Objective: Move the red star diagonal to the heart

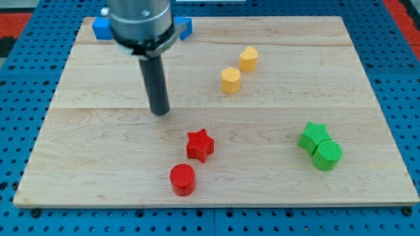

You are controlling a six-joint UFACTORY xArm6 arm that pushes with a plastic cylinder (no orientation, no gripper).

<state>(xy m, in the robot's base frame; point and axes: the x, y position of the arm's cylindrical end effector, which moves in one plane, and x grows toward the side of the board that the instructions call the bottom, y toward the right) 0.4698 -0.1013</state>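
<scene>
The red star (200, 145) lies on the wooden board (92, 137) below the middle. A yellow heart (249, 58) lies toward the view's top right, with a yellow pentagon-like block (230, 80) just below and left of it. My tip (159, 112) rests on the board up and to the left of the red star, a short gap away and not touching it. The rod rises from there to the arm's grey body at the view's top.
A red cylinder (182, 179) sits just below and left of the red star. A green star (314, 136) and a green cylinder touch at the right. Blue blocks (102, 28) (184, 27) sit at the top edge, partly hidden behind the arm.
</scene>
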